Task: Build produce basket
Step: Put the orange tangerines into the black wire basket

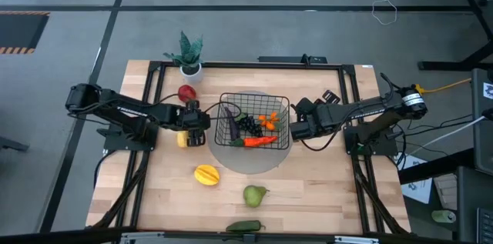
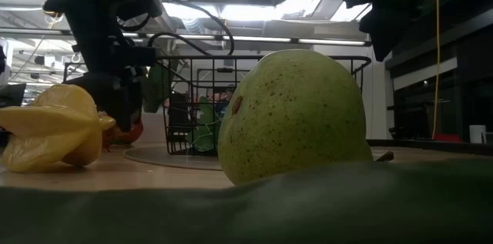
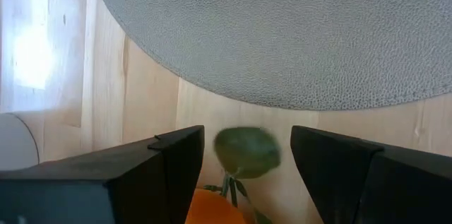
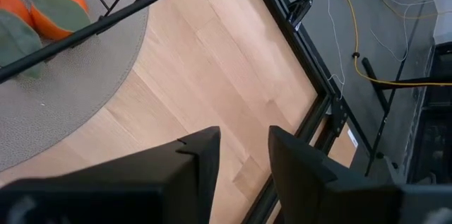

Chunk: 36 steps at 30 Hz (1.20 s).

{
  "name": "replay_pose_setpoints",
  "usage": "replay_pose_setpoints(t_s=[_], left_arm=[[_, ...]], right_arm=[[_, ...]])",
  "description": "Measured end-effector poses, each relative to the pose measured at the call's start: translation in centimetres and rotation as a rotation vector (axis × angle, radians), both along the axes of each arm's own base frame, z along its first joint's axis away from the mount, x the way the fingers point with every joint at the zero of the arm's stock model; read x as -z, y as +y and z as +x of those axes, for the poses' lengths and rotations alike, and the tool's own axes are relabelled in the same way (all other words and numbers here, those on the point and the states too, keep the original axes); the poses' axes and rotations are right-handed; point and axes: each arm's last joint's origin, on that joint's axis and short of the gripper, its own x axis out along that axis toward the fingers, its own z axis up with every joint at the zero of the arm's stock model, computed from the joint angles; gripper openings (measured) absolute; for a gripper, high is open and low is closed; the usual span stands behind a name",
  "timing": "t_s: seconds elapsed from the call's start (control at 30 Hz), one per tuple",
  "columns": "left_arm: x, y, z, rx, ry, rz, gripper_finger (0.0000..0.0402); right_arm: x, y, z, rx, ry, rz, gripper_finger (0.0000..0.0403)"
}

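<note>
Left wrist view alone: open left gripper (image 3: 244,164) straddling, not gripping, a leafy orange fruit (image 3: 215,210) beside grey disc (image 3: 296,33).

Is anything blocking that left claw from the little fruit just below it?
Nothing visible does. The left gripper hangs open directly over the orange fruit with a green leaf, beside the grey disc. Between the fingers the leaf and the top of the fruit show.

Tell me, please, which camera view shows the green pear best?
The low view: the speckled green pear fills the frame, close and unobstructed. The high view shows it small, on the wooden table's near edge. Neither wrist view clearly shows it.
</note>
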Motion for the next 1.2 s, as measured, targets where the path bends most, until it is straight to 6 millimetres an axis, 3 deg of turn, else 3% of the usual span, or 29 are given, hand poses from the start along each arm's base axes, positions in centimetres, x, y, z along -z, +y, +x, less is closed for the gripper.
replay_pose_setpoints(t_s=[0.6,0.9,1.1,1.2], left_arm=[[0.12,0.09,-0.52,-0.022,0.049,0.029,0.0188],[0.09,0.1,-0.49,-0.022,0.043,0.028,0.0109],[0.09,0.1,-0.48,-0.022,0.043,0.028,0.002],[0.04,0.13,-0.47,-0.029,0.042,0.042,0.0005]], right_arm=[[0.0,0.0,0.0,0.0,0.0,0.0,0.0121],[0.0,0.0,0.0,0.0,0.0,0.0,0.0121],[0.0,0.0,0.0,0.0,0.0,0.0,0.0121],[0.0,0.0,0.0,0.0,0.0,0.0,0.0121]])
